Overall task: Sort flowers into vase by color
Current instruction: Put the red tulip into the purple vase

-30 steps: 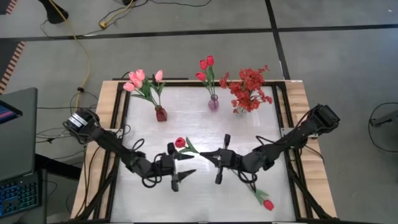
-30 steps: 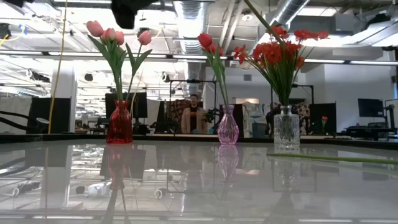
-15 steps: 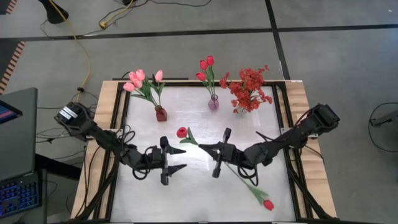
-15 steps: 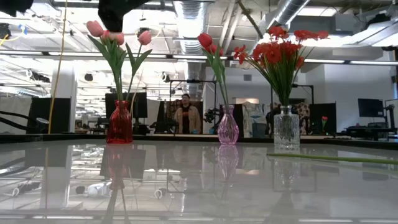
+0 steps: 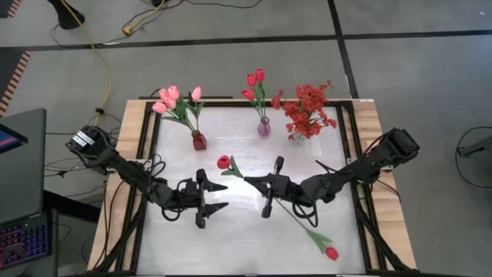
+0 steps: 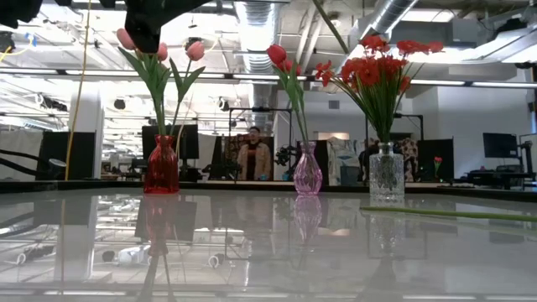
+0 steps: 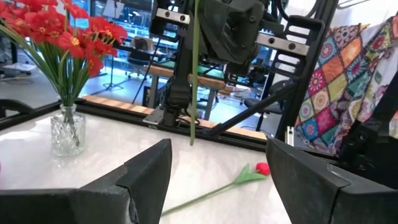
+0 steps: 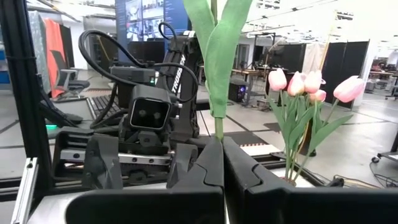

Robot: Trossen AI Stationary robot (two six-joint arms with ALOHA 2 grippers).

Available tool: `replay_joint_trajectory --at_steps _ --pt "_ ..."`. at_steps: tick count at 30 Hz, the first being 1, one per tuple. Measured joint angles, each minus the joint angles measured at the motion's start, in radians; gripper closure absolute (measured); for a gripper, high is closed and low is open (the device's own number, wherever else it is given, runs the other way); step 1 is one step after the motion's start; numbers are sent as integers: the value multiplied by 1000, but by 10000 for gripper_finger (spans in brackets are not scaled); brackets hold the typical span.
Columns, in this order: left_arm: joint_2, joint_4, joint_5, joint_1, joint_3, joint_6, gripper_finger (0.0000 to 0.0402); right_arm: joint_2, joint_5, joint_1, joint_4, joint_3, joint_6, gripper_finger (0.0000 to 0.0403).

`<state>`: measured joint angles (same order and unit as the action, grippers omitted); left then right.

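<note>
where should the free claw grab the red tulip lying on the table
Grip the loose tulip on the bare stem between leaf and far end, not the bloom. It lies flat and diagonal near the table's front right, so coming straight down with the claw across the stem looks best. The open left claw is free; the right claw is shut on another tulip's stem.

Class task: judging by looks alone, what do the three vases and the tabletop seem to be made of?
Red vase, pink vase and clear vase: probably glass, see-through and shiny; the clear one looks cut or faceted. Tabletop: a glossy, smooth white surface, mirroring the vases; exact material uncertain.
</note>
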<state>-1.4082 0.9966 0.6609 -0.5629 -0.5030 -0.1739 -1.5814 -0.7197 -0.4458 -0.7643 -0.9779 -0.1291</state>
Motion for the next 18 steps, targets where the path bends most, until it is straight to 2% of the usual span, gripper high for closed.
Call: replay_joint_trajectory --at_steps 18 --pt "0 47 4 7 0 11 152 0 16 2 0 0 11 386"
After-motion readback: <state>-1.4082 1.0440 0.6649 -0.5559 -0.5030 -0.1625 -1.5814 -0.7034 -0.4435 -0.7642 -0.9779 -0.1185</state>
